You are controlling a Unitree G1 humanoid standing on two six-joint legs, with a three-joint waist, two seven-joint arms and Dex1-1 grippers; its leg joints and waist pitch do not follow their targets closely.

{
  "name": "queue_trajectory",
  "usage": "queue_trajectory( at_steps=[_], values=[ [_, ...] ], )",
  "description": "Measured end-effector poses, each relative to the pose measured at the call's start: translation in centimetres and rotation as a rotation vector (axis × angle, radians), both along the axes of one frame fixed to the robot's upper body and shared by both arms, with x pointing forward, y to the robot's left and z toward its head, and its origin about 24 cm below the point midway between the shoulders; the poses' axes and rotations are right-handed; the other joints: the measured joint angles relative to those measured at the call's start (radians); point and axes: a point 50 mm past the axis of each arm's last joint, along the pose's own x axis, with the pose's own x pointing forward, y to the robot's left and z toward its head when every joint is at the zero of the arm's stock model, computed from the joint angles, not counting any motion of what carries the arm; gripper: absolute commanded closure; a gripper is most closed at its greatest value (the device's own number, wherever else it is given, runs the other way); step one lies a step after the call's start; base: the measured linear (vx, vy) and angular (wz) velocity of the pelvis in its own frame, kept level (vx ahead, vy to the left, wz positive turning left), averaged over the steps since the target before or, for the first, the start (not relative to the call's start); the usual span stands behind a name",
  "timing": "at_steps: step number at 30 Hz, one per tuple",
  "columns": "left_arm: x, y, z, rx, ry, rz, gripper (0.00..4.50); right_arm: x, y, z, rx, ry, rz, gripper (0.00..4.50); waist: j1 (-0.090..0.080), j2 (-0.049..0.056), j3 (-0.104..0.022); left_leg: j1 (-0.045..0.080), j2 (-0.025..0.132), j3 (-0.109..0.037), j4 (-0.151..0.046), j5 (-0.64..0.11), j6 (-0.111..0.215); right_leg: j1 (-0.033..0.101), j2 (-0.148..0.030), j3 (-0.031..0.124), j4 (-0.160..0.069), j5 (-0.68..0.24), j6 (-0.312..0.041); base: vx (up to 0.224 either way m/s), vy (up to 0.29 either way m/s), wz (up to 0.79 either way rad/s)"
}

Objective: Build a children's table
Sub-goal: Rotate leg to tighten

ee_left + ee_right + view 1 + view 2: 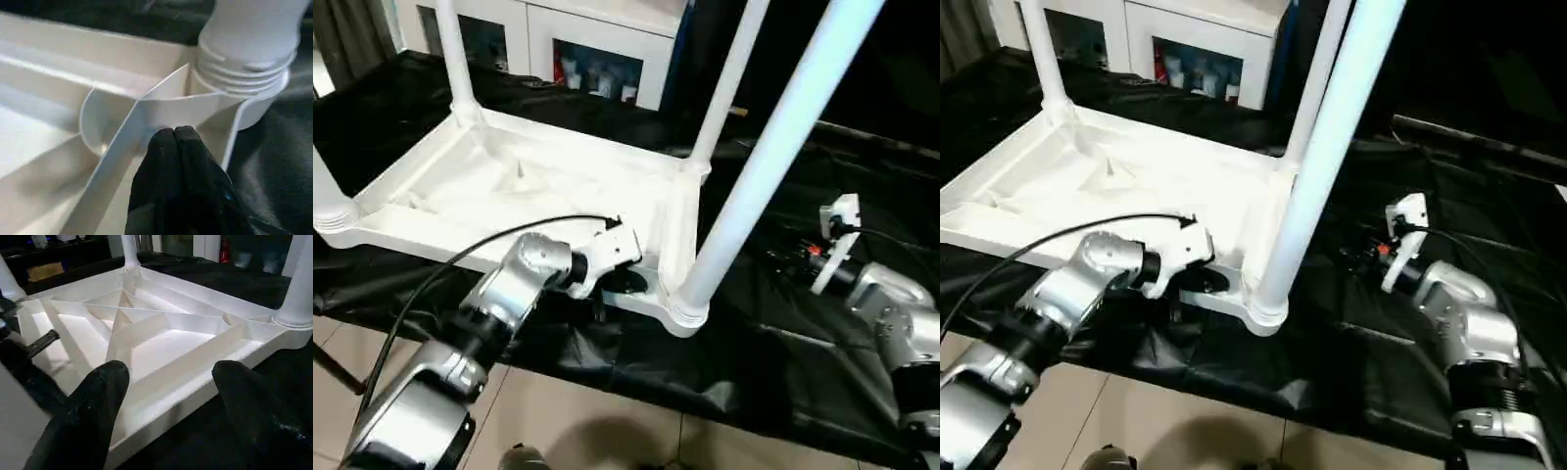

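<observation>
Looks like a lab or workshop; black-draped work table [773, 343] across mid-frame; white glass-fronted cabinets [578, 44] at upper left; tiled floor [607, 421] below.

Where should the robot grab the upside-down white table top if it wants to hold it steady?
Probably the table top is best gripped on its short side rim nearest the open right end effector, coming in level from that side. The rim is a thin upright wall with ribs behind it, so one finger can go inside and one outside. The legs are wider and round.
</observation>
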Motion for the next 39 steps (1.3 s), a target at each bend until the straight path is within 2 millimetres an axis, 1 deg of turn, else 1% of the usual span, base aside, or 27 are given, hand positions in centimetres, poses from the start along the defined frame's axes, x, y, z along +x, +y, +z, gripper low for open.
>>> queue_trajectory(
  at_steps=[2, 3, 4, 7, 8, 9, 12, 13, 15, 17, 19, 23, 27, 28, 29, 32, 33, 35, 38, 39],
  values=[
    [-0.1, -0.2, 0.2, -0.029, 0.019, -0.018, 4.04, 0.0, 0.0, 0.1, -0.002, -0.015, 0.003, 1.27, 0.000, 0.000, 0.000, -0.001, 0.000, 0.000, 0.000, 0.000, 0.000, 0.000, 0.000, 0.001, 0.000, 0.002, -0.004, 0.000, 0.000, 0.00],
    [-0.1, -0.2, 0.3, -0.043, 0.026, -0.027, 3.95, 0.0, 0.0, 0.1, -0.001, -0.016, 0.006, 1.27, -0.001, 0.000, 0.000, -0.001, 0.000, 0.000, 0.000, 0.000, 0.000, 0.000, 0.000, 0.000, 0.000, 0.002, -0.004, 0.000, 0.000, 0.00],
    [-0.2, -0.2, 0.5, -0.057, 0.033, -0.039, 3.70, -0.1, 0.0, 0.1, 0.002, -0.017, 0.019, 1.27, -0.002, 0.000, 0.000, -0.001, 0.000, 0.000, -0.001, 0.000, 0.000, -0.001, 0.000, 0.001, 0.000, 0.001, -0.004, 0.000, 0.000, 0.00],
    [-0.1, -0.1, 1.1, -0.072, 0.039, -0.067, 3.59, -0.4, 0.1, 0.0, 0.005, -0.016, 0.045, 1.27, -0.002, 0.001, 0.000, -0.001, 0.000, 0.001, -0.002, 0.000, 0.000, -0.001, 0.000, 0.000, 0.000, -0.001, -0.004, 0.000, 0.000, 0.00],
    [-0.1, 0.0, 1.2, -0.067, 0.043, -0.082, 3.36, -0.5, 0.0, -0.2, 0.006, -0.011, 0.054, 1.27, -0.002, 0.001, 0.000, -0.001, 0.000, 0.001, -0.002, 0.000, 0.000, -0.001, 0.000, 0.000, 0.000, -0.001, -0.004, 0.000, 0.000, 0.00],
    [0.0, 0.2, 1.4, -0.061, 0.047, -0.095, 3.25, -0.7, 0.0, -0.4, 0.005, -0.005, 0.063, 1.27, -0.002, 0.001, 0.001, -0.001, 0.000, 0.001, -0.003, 0.000, 0.000, -0.001, 0.000, 0.000, -0.001, -0.001, -0.004, 0.000, 0.000, 0.00],
    [-0.1, 1.0, 1.6, -0.024, 0.072, -0.137, 3.17, -0.9, -0.2, -0.6, -0.007, 0.005, 0.073, 1.27, -0.004, 0.005, 0.002, 0.000, 0.000, 0.001, -0.003, 0.000, 0.000, -0.001, 0.000, 0.001, -0.001, -0.001, -0.004, 0.000, 0.000, 0.00],
    [-0.1, 1.2, 1.7, -0.010, 0.079, -0.155, 3.06, -0.9, -0.3, -0.5, -0.012, 0.001, 0.072, 1.27, -0.004, 0.006, 0.002, 0.001, 0.000, 0.001, -0.003, 0.000, 0.000, -0.001, 0.000, 0.001, -0.001, -0.001, -0.004, 0.000, 0.000, 0.00],
    [-0.1, 1.2, 1.7, 0.006, 0.087, -0.180, 2.83, -0.9, -0.4, -0.4, -0.017, -0.006, 0.071, 1.27, -0.004, 0.007, 0.001, 0.001, 0.000, 0.001, -0.003, 0.000, 0.000, 0.000, 0.000, 0.001, -0.001, -0.001, -0.004, 0.000, 0.000, 0.00],
    [-0.2, 1.2, 1.6, 0.025, 0.094, -0.198, 2.79, -0.9, -0.4, -0.4, -0.017, -0.009, 0.072, 1.27, -0.004, 0.007, 0.002, 0.002, 0.000, 0.001, -0.004, 0.000, 0.000, 0.000, 0.000, 0.001, 0.000, -0.001, -0.005, 0.000, 0.000, 0.00],
    [-0.3, 1.3, 1.3, 0.042, 0.097, -0.204, 2.60, -0.9, -0.4, -0.4, -0.019, -0.011, 0.074, 1.27, -0.004, 0.008, 0.001, 0.002, 0.000, 0.001, -0.004, 0.000, 0.000, 0.000, 0.000, 0.001, 0.000, -0.001, -0.005, 0.000, 0.000, 0.00],
    [-0.2, 1.3, 0.5, 0.058, 0.095, -0.195, 2.60, -1.0, -0.3, -0.5, -0.025, -0.006, 0.090, 1.27, -0.004, 0.008, 0.001, 0.002, 0.000, 0.001, -0.004, 0.000, 0.000, 0.000, 0.000, 0.001, 0.000, 0.000, -0.005, 0.000, 0.000, 0.00],
    [0.4, 1.0, 0.5, 0.076, 0.053, -0.179, 2.60, -1.5, 0.0, -1.1, -0.030, 0.014, 0.117, 1.27, -0.001, 0.009, 0.001, 0.002, 0.000, 0.001, -0.004, 0.000, 0.000, 0.001, 0.000, 0.001, 0.000, 0.000, -0.005, 0.000, 0.000, 0.00],
    [0.6, 1.0, 0.4, 0.081, 0.045, -0.171, 2.86, -1.5, 0.0, -1.1, -0.032, 0.014, 0.118, 1.27, -0.002, 0.009, 0.001, 0.002, 0.000, 0.001, -0.004, 0.000, 0.000, 0.001, 0.000, 0.001, 0.000, 0.000, -0.005, 0.000, 0.000, 0.00],
    [0.7, 0.9, 0.4, 0.086, 0.044, -0.173, 2.86, -1.5, 0.0, -1.1, -0.033, 0.012, 0.118, 1.27, -0.002, 0.009, 0.001, 0.002, 0.000, 0.001, -0.004, 0.000, 0.000, 0.001, 0.000, 0.001, 0.000, 0.000, -0.005, 0.000, 0.000, 0.00],
    [0.7, 0.7, 0.3, 0.083, 0.039, -0.175, 3.13, -1.5, 0.0, -1.1, -0.035, 0.012, 0.118, 1.27, -0.002, 0.010, 0.001, 0.003, 0.000, 0.001, -0.004, 0.000, 0.000, 0.001, 0.000, 0.001, 0.000, 0.000, -0.005, 0.000, 0.000, 0.00],
    [0.8, 0.7, 0.3, 0.085, 0.042, -0.178, 3.13, -1.5, -0.1, -1.1, -0.036, 0.012, 0.119, 1.27, -0.002, 0.010, 0.000, 0.003, 0.000, 0.001, -0.004, 0.000, 0.000, 0.002, 0.000, 0.001, 0.000, 0.000, -0.005, 0.000, 0.000, 0.00],
    [0.8, 0.8, 0.3, 0.097, 0.055, -0.186, 3.40, -1.5, 0.0, -1.1, -0.048, 0.005, 0.124, 1.27, -0.003, 0.010, 0.000, 0.003, 0.000, 0.001, -0.004, 0.000, 0.000, 0.001, 0.000, 0.001, 0.000, -0.001, -0.004, 0.000, 0.000, 0.00],
    [0.9, 1.0, 0.3, 0.111, 0.059, -0.199, 3.62, -1.5, 0.1, -1.2, -0.058, 0.009, 0.127, 1.27, -0.004, 0.010, 0.000, 0.003, 0.000, 0.001, -0.004, 0.000, 0.000, 0.002, 0.000, 0.001, 0.000, -0.003, -0.001, 0.000, 0.000, 0.00],
    [0.9, 1.0, 0.3, 0.115, 0.058, -0.203, 3.62, -1.5, 0.1, -1.2, -0.059, 0.009, 0.127, 1.27, -0.004, 0.010, 0.000, 0.003, 0.000, 0.001, -0.004, 0.000, 0.000, 0.002, 0.000, 0.001, 0.000, -0.003, -0.001, 0.000, 0.000, 0.00]
  ],
)
